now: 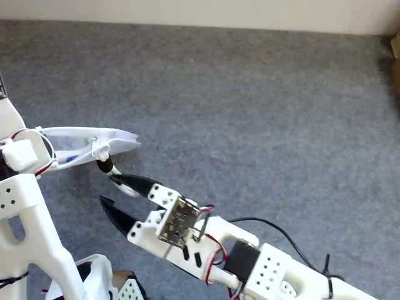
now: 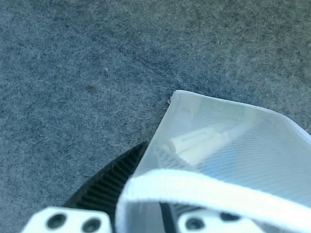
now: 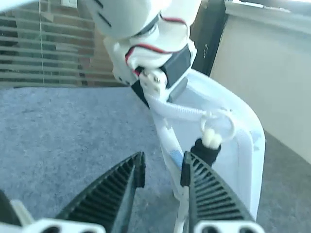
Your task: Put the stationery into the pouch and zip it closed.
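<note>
Holding the pouch [image 1: 94,139] over the grey counter [image 1: 250,94], the left pincer [image 2: 141,174] is clamped on its edge, with white stationery [image 2: 199,141] visible inside. The right pincer [image 3: 163,162] sits spread apart, and the zip pull [image 3: 206,151] is right against one tip.

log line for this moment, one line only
left gripper: shut on white mesh pouch | right gripper: open, tips beside black zipper pull | white stationery: inside pouch | surface: grey carpeted table
</note>
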`<state>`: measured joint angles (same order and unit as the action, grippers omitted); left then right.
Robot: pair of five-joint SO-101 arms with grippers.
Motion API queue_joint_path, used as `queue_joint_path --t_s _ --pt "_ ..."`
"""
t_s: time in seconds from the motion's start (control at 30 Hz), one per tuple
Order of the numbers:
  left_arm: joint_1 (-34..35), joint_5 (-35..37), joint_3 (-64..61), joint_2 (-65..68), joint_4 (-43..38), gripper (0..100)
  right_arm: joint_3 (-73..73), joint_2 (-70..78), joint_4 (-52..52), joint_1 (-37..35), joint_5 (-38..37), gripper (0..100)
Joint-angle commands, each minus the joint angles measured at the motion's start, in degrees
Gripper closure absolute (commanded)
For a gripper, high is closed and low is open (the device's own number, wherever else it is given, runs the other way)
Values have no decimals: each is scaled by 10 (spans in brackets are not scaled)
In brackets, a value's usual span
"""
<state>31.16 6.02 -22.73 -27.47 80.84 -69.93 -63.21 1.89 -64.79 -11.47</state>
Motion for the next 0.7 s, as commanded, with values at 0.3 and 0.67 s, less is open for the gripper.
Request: queue_joint_path --t_s 0.3,0.67 --pt "-12 5 -33 22 -8 992 51 115 -73 73 104 878" --pt "-12 5 -33 22 -8 992 104 158 -71 68 127 878"
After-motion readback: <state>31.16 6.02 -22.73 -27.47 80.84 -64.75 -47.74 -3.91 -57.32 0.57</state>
